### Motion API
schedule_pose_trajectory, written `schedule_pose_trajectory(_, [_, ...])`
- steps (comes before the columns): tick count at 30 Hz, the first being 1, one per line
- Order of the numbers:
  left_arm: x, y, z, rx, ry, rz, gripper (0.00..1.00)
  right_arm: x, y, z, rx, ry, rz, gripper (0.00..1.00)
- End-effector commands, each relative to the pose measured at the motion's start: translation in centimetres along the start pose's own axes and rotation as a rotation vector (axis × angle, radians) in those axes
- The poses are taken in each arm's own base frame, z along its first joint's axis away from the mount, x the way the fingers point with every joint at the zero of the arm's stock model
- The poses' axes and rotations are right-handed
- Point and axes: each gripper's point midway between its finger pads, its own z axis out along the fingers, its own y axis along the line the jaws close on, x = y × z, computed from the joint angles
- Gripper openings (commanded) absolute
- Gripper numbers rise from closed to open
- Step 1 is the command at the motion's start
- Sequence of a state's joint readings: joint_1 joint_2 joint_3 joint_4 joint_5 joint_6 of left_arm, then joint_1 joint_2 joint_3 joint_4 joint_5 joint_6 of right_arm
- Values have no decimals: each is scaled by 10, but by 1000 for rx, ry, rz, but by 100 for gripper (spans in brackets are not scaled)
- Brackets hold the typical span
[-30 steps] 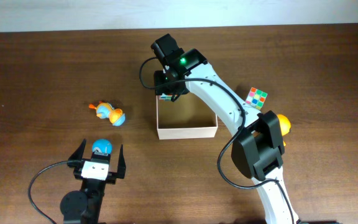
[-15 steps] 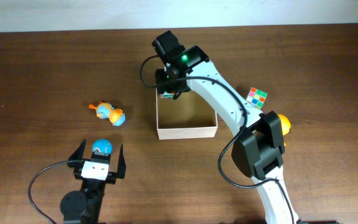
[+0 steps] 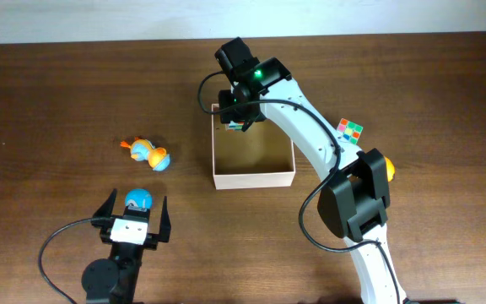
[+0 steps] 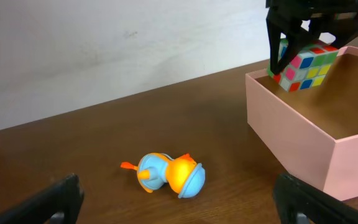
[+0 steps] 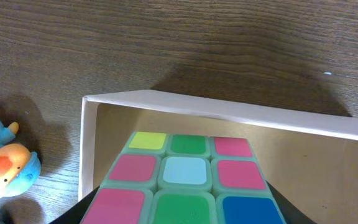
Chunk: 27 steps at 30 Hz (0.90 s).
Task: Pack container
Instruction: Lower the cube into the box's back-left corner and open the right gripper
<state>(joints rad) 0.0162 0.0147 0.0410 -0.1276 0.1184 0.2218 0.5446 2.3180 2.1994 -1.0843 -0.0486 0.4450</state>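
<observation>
**A:** Where is the container (image 3: 253, 179), and what does it look like?

**B:** It sits mid-counter. It is a square shallow box with thin cream-white walls, open on top, and most of its tan floor shows.

**A:** And the tools?

**B:** The right tool (image 3: 236, 118) is clamped on a multicoloured plastic puzzle cube (image 4: 303, 62). The cube is tilted, at about rim height over the box's far left corner. The left tool (image 3: 133, 209) rests near the front edge with its fingers wide apart. From above, a small blue round toy (image 3: 137, 199) shows between them; I cannot tell whether it touches them.

**A:** What else is around?

**B:** A blue-and-orange plastic duck (image 3: 148, 154) lies on its side left of the box, well apart from it. A second cube (image 3: 350, 131) lies to the right. Beside that, an orange object (image 3: 386, 165) is half hidden by the right arm.

**A:** Is anything in the way?

**B:** The right arm's white link (image 3: 298, 118) crosses above the box's far right corner. Bare dark wooden counter (image 3: 57, 84) lies between the duck and the left wall.
</observation>
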Motion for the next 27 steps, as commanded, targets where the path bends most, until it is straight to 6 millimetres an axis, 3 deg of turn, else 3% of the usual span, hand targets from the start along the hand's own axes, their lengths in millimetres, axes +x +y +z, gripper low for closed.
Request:
schedule_pose_trajectory(1, [1, 2, 0, -14, -1, 11, 99, -7, 2, -2, 5, -24, -8, 40])
schedule_pose_trajectory(14, [1, 2, 0, -14, -1, 11, 99, 3, 9, 17, 11, 8, -27, 39])
schedule_pose_trajectory(27, [1, 3, 0, -14, -1, 11, 99, -5, 15, 17, -8, -29, -31, 39])
